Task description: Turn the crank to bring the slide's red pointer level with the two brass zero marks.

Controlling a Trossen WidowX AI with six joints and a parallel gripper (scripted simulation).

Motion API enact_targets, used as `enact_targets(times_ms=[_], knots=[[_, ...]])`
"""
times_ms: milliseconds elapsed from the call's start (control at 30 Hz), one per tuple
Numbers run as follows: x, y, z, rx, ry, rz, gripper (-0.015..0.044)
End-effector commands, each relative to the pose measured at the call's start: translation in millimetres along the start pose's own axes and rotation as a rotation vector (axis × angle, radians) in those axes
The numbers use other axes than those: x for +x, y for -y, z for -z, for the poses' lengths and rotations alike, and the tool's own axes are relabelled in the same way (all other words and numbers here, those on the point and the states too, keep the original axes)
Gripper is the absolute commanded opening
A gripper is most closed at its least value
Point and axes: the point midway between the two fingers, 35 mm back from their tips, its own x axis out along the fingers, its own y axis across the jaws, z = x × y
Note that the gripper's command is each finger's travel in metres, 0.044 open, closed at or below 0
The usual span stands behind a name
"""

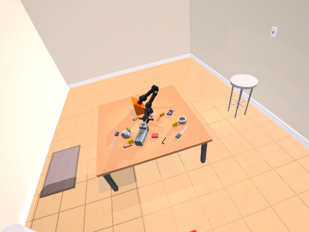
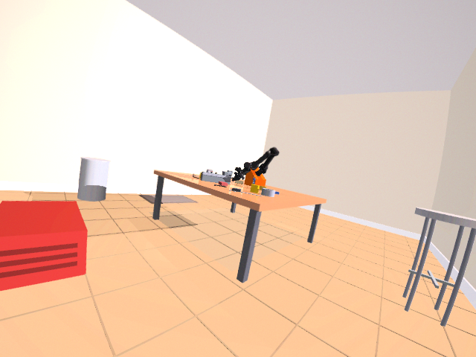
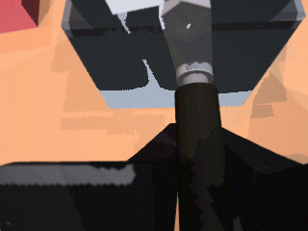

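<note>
The grey machine [image 1: 141, 135] lies near the middle of the orange table [image 1: 117, 162]. Its long axis runs from the arm's orange base [image 1: 136, 106] toward the table's front edge, and the crank end points back at that base. The red pointer and brass marks on its top are too small in the top view to compare.

The black arm [image 1: 149, 95] bends down from the base, and its gripper [image 1: 146, 119] sits just at the machine's crank end. In the wrist view the black handle [image 3: 196, 140] runs straight up the middle of the picture and joins a grey metal collar [image 3: 193, 73] on the crank, with the machine's dark end face behind it. The gripper is pinched on this handle; the fingers themselves are hard to make out in the dark lower part of that view.

A red block [image 1: 155, 135] lies just beside the machine, on the side toward the white stool [image 1: 243, 82]. A roll of tape [image 1: 182, 120] lies farther that way.
</note>
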Motion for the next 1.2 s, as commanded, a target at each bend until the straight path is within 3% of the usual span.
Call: enact_targets(times_ms=[0, 433, 967, 1167], knots=[[0, -1, 0, 0.002, -0.002, -0.005, 0.0000], [0, 0, 0, 0.000, 0.000, 0.000, 0.0000], [0, 0, 0, 0.000, 0.000, 0.000, 0.0420], [-9, 0, -11, -0.001, 0.000, 0.001, 0.0440]])
